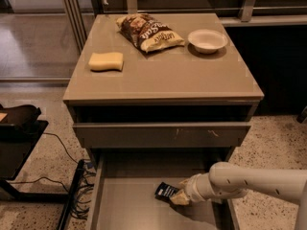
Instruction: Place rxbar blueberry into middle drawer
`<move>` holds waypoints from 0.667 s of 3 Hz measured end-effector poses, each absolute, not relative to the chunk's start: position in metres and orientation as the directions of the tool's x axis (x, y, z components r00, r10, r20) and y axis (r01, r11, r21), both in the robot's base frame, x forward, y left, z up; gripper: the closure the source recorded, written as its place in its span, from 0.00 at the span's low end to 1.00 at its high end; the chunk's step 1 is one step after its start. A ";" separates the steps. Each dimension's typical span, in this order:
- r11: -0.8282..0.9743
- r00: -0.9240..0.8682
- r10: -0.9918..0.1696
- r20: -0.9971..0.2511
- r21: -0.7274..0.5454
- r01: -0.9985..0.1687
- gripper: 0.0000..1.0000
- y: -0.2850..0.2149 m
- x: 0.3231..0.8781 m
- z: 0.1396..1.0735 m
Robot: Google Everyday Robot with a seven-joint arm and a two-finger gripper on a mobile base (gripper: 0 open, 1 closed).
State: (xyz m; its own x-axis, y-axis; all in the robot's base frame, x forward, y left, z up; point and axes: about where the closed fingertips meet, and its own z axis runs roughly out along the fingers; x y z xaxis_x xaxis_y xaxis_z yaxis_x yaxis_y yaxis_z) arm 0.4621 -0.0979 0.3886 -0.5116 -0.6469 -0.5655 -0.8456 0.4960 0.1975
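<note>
The rxbar blueberry (166, 191), a small dark wrapper with white print, sits tilted at the tip of my gripper (178, 196), low over the floor of the open middle drawer (129, 200). My gripper reaches in from the right on a white arm and is opening at the bar's right end. The drawer is pulled out at the bottom of the cabinet, below the scratched drawer front (163, 134).
On the cabinet top (168, 80) lie a brown-and-yellow chip bag (148, 31), a yellow sponge (106, 61) and a white bowl (207, 40). A black stand (19, 123) and cables (76, 176) are on the floor at the left.
</note>
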 end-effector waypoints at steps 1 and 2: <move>0.496 -0.512 -0.647 -0.565 0.198 -0.846 0.12 -0.098 0.462 0.389; 0.496 -0.512 -0.647 -0.565 0.198 -0.846 0.00 -0.098 0.462 0.389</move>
